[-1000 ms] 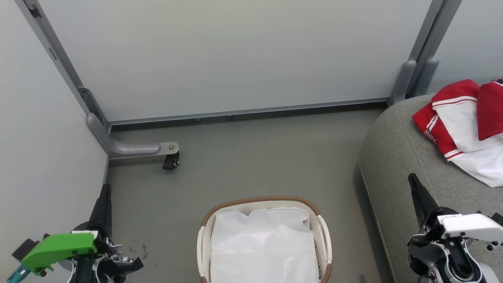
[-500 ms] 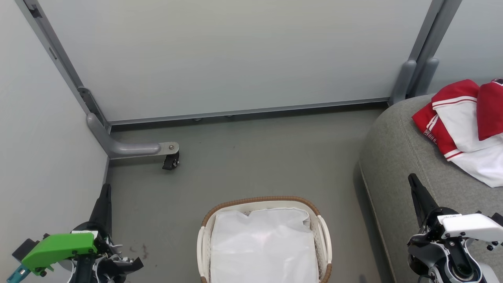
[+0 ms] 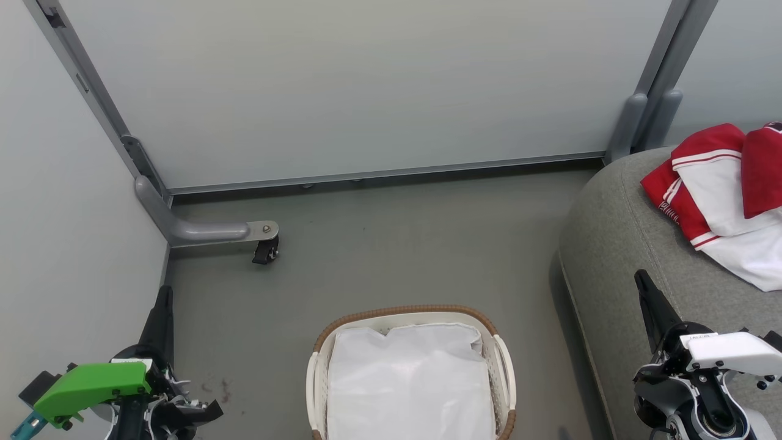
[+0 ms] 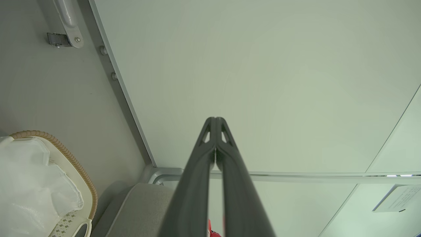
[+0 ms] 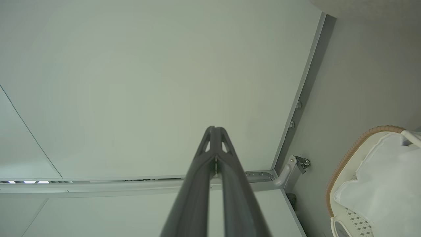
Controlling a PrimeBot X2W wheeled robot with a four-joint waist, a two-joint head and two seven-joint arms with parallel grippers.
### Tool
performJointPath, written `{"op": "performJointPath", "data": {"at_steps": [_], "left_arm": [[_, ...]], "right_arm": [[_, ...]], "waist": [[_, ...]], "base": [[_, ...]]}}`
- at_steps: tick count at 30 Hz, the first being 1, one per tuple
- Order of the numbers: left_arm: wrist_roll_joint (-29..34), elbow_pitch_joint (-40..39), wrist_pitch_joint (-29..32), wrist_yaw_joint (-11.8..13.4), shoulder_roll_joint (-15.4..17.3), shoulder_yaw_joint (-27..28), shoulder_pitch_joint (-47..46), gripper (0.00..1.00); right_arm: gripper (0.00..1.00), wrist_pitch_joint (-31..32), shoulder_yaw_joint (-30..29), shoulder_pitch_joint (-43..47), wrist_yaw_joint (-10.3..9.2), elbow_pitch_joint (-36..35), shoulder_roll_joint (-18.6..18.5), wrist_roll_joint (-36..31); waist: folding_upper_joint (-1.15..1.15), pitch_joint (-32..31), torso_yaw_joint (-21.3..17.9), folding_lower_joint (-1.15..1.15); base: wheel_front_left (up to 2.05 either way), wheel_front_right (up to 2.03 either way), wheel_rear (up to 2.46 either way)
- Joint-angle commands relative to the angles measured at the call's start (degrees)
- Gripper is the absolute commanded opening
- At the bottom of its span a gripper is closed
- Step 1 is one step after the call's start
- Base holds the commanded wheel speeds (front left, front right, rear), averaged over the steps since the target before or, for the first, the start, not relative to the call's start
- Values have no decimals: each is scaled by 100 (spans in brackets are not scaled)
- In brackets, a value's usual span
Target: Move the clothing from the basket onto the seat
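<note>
The left gripper is pointing straight ahead with its jaws pressing flat together, and they are holding nothing. The right gripper is doing the same, with its jaws pinching tight on nothing at all. Both are hanging low at the sides, one over the floor and one over the edge of the seat, likely so they are not blocking the look down at the work. Between them, the basket is sitting on the floor, and the white liner cloth is covering its inside. No red is showing in it, though I cannot tell if something is hiding under the cloth. The clothing is lying on the seat, well apart from the basket, red with white parts, and running off the right edge of the head view. So the job is looking done, or very close to done, and that is probably why both arms are resting with nothing to carry.
</note>
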Motion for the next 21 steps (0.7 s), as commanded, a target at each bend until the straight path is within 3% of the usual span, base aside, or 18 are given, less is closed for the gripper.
{"op": "performJointPath", "data": {"at_steps": [1, 21], "left_arm": [[-26, -9, 19, -35, 29, 12, -62, 0], [-25, -10, 19, -35, 29, 11, -62, 0]], "right_arm": [[0, 16, -12, 60, 0, -15, -34, 18], [0, 16, -11, 60, 0, -15, -34, 18]], "waist": [[0, 0, 0, 0], [0, 0, 0, 0]], "base": [[0, 0, 0], [0, 0, 0]]}}
